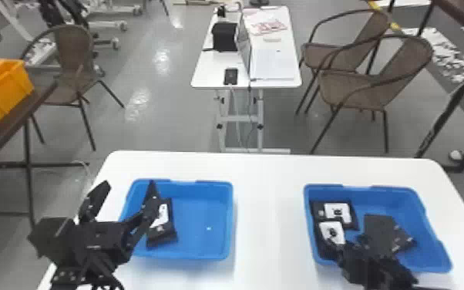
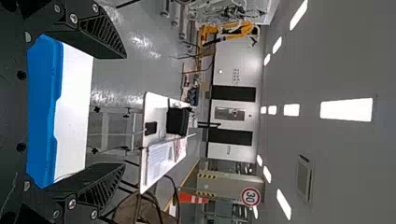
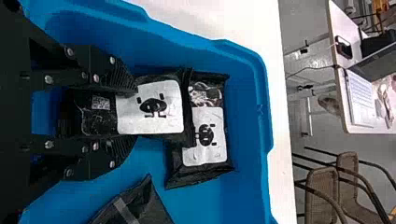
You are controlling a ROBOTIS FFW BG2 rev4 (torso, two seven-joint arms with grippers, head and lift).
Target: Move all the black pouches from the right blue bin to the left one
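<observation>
Black plastic pouch with white label [image 3: 152,106] sits in the right blue plastic bin [image 3: 254,107], long axis pointing out from the black right gripper [image 3: 136,114], whose jaws clamp its sides; the left gripper [image 2: 125,110], jaws apart, is farther off.

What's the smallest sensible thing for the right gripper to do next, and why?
I'd probably lift gently, straight up. The right gripper has its fingers against both sides of a black pouch, which lies in the right blue bin. Its end crowds a neighbouring pouch, so sliding sideways might drag that one along.
</observation>
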